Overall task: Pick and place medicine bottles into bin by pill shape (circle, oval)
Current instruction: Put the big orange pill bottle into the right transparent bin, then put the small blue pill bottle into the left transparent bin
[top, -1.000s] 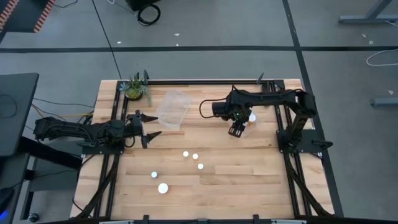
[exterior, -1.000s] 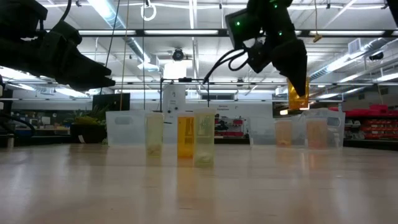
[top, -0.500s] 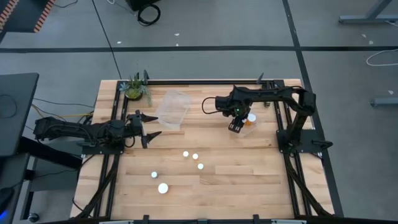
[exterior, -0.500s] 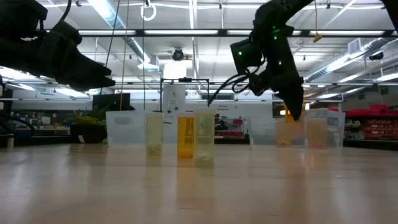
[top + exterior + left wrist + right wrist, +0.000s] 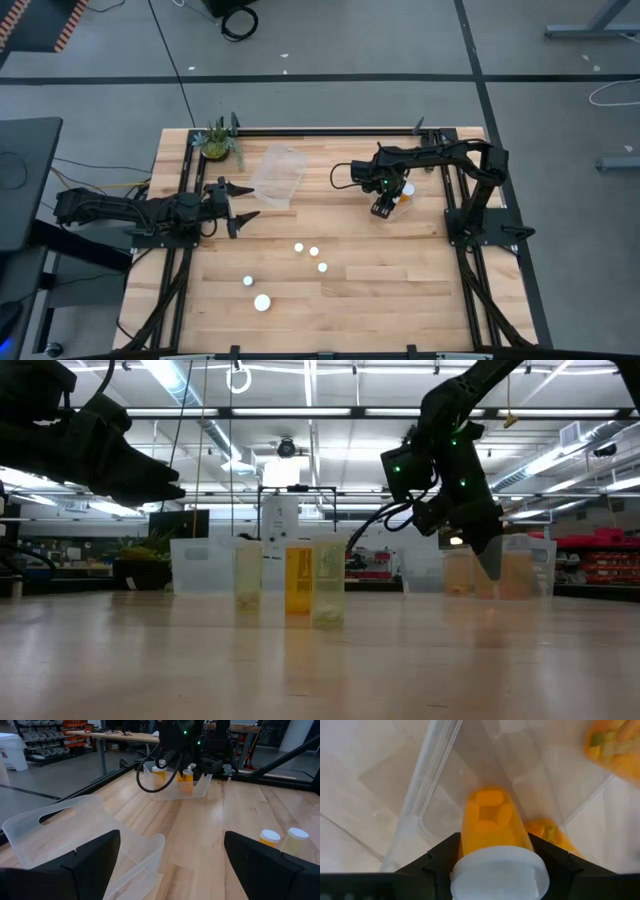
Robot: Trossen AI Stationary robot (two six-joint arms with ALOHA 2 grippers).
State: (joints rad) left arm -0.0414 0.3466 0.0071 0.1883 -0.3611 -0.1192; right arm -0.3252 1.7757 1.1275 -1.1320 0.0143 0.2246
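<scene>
High view: we count two arms, two clear bins, one potted plant (image 5: 217,143) and eight medicine bottles on the table (image 5: 400,290).

1. Left claw (image 5: 234,207): released, jaws spread wide, empty. It hovers at the table's left side, just beside the near bin (image 5: 278,175), in which we see no bottles.
2. Right claw (image 5: 383,208): clenched on one orange bottle (image 5: 490,820). In the right wrist view its two dark fingers (image 5: 440,857) stand against both sides of the bottle's body, just ahead of the white cap (image 5: 497,872). The claw points down into the far bin (image 5: 398,203), at the table's right side, and the bottle's body lies inside the bin's walls. We cannot tell whether it touches the bin floor.
3. Bottles in the far bin: two more, both orange-bodied, one (image 5: 615,745) well apart from the held bottle and one (image 5: 547,832) just beside it.
4. Bottles standing loose on the table: five, seen as white caps. Three form a close group near the middle (image 5: 298,247), (image 5: 314,252), (image 5: 322,267). Two stand nearer the front edge (image 5: 248,282), (image 5: 262,302), the last with the largest cap.

Low view: three of the loose bottles stand upright side by side, the middle one (image 5: 298,580) deep orange.
</scene>
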